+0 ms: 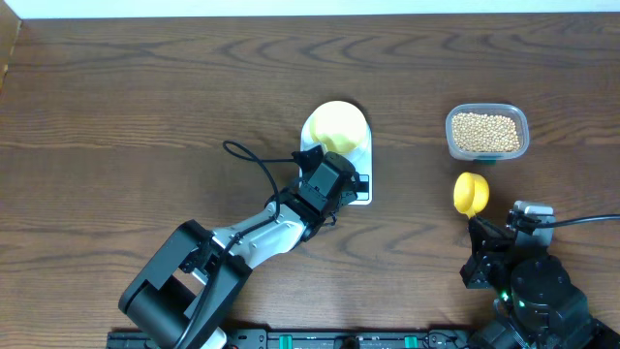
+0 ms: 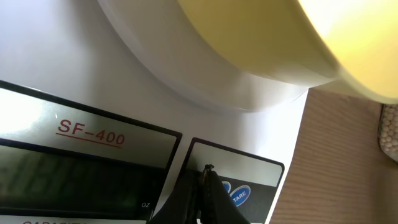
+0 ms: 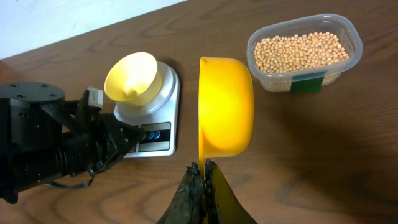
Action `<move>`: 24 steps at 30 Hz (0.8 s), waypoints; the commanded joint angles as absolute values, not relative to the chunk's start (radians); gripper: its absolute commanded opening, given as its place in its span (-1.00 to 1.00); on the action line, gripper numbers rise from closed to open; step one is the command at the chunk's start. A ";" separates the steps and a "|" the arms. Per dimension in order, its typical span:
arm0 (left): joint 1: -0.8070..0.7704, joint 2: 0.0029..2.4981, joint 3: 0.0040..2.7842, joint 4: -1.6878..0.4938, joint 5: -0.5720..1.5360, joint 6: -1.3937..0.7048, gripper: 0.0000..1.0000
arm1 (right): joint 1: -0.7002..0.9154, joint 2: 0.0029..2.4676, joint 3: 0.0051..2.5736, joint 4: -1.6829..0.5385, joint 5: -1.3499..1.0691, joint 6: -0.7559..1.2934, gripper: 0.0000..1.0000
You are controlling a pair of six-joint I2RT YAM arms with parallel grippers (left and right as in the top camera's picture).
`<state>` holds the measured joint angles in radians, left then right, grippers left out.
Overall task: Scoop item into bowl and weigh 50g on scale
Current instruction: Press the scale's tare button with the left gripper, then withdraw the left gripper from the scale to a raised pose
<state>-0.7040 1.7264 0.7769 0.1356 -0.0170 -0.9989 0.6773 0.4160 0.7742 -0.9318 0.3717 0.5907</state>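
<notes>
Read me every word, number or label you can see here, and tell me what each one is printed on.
"SF-400": red, on the scale, above its display.
"TARE": on the scale's blue button, small but legible.
"oz": tiny, at the display's corner.
Print at the left wrist view's bottom edge: cut off, unreadable.
Green label on the tub: too blurred.

Dark wood table (image 1: 116, 97), white scale (image 3: 165, 112), clear tub (image 3: 280, 83) of beans (image 1: 486, 132) well apart

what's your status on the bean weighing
Status: left end effector shut, tip at scale buttons; right end effector shut on yellow scoop. Empty pale-yellow bowl sits on scale. The soybeans in clear tub; nothing in the way.
</notes>
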 commanded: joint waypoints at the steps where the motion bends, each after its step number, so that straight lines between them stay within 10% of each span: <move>1: -0.718 1.760 0.770 0.110 0.016 -1.019 -0.85 | 0.673 0.411 0.791 -0.935 0.391 0.578 -0.98; 24: -0.672 1.264 0.770 -0.242 -0.009 -0.776 -0.85 | 0.673 0.411 0.791 -0.939 0.375 0.579 -0.98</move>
